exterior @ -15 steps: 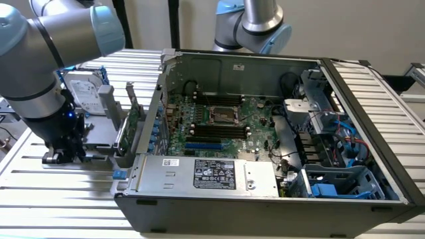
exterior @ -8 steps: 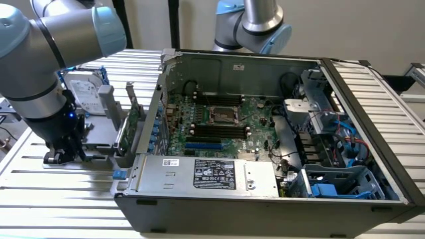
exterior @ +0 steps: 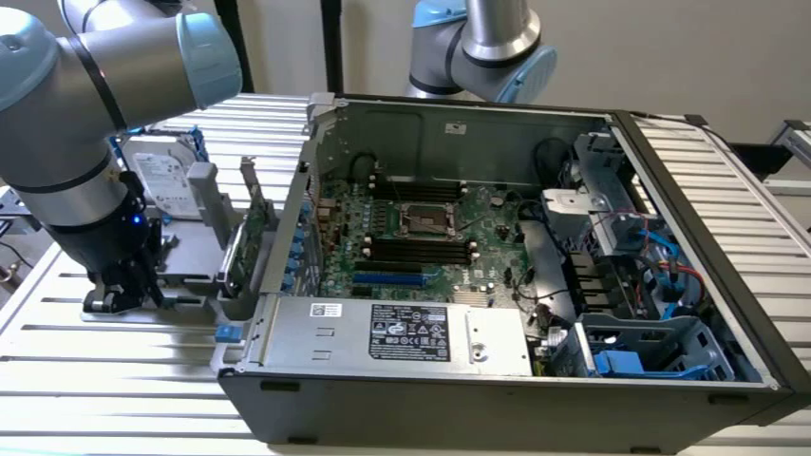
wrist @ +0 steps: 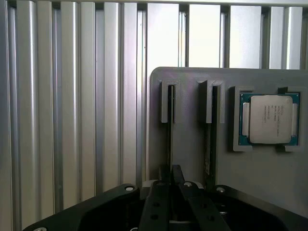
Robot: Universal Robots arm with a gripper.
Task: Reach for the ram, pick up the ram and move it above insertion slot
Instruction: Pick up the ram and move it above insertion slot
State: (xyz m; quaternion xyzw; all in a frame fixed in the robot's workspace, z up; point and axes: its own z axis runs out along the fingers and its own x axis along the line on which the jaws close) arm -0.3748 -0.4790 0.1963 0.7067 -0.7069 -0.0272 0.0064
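Jaws are seen drawn narrow, at the thin edge of the ram stick [wrist: 169,130]; from the wrist view the gripper [wrist: 171,169] is judged to be closed, though whether the stick is gripped, and how firmly, cannot be told. The stick is stood on edge in a slot of a grey holder [wrist: 188,120], so that its upper edge is offered to a grasp from above and its chips are kept off the surface. It has not been lifted out, and its far end is lodged in the slot's raised guide. A second stick [wrist: 208,139] is held the same way in the neighbouring slot, just beside the first. A processor chip [wrist: 269,119] is laid flat in a square recess toward the holder's far edge.

In the exterior view the gripper [exterior: 121,290] is lowered onto the holder [exterior: 178,261], which is set on a ribbed metal table [exterior: 114,380] at the exterior view's left. A hard drive [exterior: 165,176] and a green card [exterior: 254,228] are propped upright nearby. Just beside these, an open computer case [exterior: 507,404] is laid on its side so that the board faces upward; the long dark memory slots [exterior: 419,249] are found near its middle, well apart from the gripper. A second arm [exterior: 488,47] is seen behind the case, before a pale wall.
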